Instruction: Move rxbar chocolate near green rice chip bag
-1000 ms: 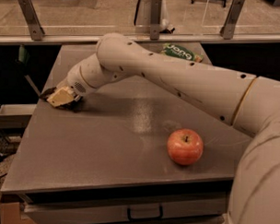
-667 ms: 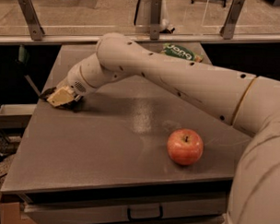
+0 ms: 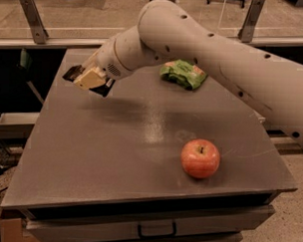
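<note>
My gripper (image 3: 89, 79) is over the far left part of the grey table (image 3: 115, 156), lifted a little above the top. It is shut on the rxbar chocolate (image 3: 72, 73), a flat black bar whose dark ends stick out on both sides of the pale fingers (image 3: 90, 77). The green rice chip bag (image 3: 183, 73) lies on the far part of the table, to the right of the gripper and partly hidden behind my arm. The bar is about a third of the table's width away from the bag.
A red apple (image 3: 200, 158) stands on the near right part of the table. A railing with metal posts (image 3: 33, 19) runs behind the table. My white arm (image 3: 233, 61) crosses above the table's far right.
My gripper has risen from the table's left edge and moved right and farther back, carrying the black bar with it. The apple and the green bag have not moved.
</note>
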Controlling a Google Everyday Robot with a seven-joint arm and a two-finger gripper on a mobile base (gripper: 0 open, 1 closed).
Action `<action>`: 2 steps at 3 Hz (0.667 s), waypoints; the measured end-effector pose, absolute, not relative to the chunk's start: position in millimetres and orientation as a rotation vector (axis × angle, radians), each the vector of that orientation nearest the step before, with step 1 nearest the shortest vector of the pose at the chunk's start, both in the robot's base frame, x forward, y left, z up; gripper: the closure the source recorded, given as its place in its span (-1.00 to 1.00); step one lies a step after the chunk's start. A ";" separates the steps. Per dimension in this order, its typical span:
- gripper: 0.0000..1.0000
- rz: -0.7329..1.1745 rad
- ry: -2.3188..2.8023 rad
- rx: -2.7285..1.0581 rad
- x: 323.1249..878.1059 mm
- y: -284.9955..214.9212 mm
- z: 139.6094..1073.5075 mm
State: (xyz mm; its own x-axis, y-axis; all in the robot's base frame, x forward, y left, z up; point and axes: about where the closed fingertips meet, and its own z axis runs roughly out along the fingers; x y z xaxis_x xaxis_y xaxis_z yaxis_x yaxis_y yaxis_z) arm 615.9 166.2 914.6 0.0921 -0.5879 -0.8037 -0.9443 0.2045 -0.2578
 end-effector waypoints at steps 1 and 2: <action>1.00 0.509 1.597 -1.485 615.9 166.3 914.6; 1.00 0.440 1.640 -1.452 622.7 130.7 908.3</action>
